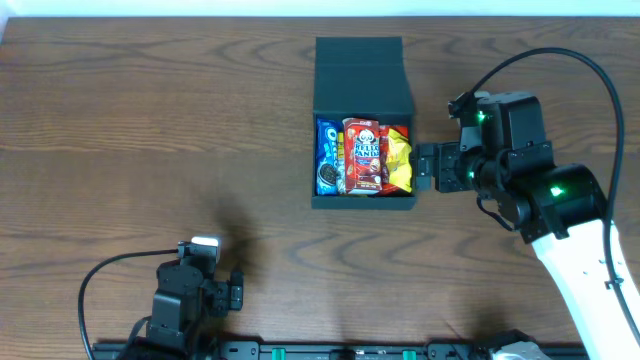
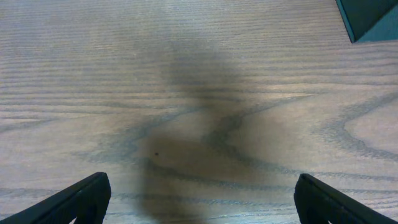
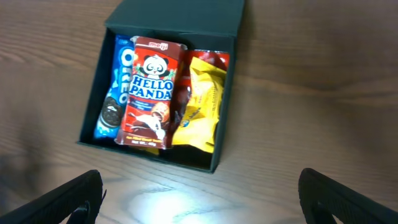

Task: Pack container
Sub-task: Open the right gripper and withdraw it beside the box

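The container (image 1: 363, 200) is a dark teal-black box in the middle of the table, its flap lid (image 1: 362, 76) standing open at the far side. Inside lie a blue Oreo packet (image 1: 328, 158), a red Hello Panda packet (image 1: 364, 156) and a yellow packet (image 1: 400, 162). The right wrist view shows the container (image 3: 222, 134) with the Oreo packet (image 3: 115, 93), Hello Panda packet (image 3: 151, 93) and yellow packet (image 3: 202, 102). My right gripper (image 1: 426, 167) (image 3: 199, 196) is open and empty just right of the box. My left gripper (image 1: 236, 290) (image 2: 202, 199) is open and empty over bare wood at the front left.
The table is brown wood grain. A corner of the container (image 2: 370, 18) shows at the top right of the left wrist view. A black rail (image 1: 330, 350) runs along the table's front edge.
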`<action>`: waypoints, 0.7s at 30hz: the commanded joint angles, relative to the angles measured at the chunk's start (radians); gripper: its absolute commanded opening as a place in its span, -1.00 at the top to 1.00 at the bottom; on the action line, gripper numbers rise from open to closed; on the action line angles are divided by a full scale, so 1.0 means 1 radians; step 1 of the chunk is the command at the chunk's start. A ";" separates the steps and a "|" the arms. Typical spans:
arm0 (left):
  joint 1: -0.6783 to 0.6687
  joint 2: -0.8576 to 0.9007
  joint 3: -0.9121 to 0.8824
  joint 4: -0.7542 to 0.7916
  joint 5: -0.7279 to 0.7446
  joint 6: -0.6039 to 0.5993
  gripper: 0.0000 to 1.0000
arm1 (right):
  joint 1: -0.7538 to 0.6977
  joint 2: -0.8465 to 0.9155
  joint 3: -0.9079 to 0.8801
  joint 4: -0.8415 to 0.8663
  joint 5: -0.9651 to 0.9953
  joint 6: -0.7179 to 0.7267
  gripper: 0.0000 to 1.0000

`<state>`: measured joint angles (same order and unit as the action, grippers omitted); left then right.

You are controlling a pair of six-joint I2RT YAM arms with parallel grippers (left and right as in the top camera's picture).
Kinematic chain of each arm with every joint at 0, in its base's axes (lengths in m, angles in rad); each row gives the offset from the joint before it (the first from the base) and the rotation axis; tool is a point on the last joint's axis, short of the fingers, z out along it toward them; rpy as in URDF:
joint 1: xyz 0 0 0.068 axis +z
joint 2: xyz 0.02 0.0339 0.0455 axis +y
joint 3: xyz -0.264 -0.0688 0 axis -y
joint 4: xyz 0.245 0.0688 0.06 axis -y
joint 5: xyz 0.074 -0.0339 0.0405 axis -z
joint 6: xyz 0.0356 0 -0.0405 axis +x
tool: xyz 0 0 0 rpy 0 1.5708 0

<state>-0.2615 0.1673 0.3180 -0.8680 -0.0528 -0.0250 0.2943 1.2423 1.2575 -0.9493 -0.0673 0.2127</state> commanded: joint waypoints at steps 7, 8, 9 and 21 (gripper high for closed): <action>0.007 -0.005 -0.008 0.009 -0.042 0.034 -0.90 | 0.006 0.000 0.014 -0.053 0.117 -0.048 -0.99; 0.007 -0.005 -0.008 0.033 -0.042 0.033 -0.90 | 0.006 0.000 0.014 -0.060 0.121 -0.054 -0.98; 0.007 -0.005 -0.008 0.067 -0.032 0.026 -0.91 | 0.006 0.000 0.014 -0.066 0.126 -0.055 -0.99; 0.006 0.024 0.193 0.187 0.028 -0.158 -0.91 | 0.006 -0.001 0.014 -0.099 0.151 -0.072 -0.98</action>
<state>-0.2615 0.1699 0.4255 -0.6819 -0.0303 -0.1383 0.2943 1.2423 1.2575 -1.0492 0.0662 0.1669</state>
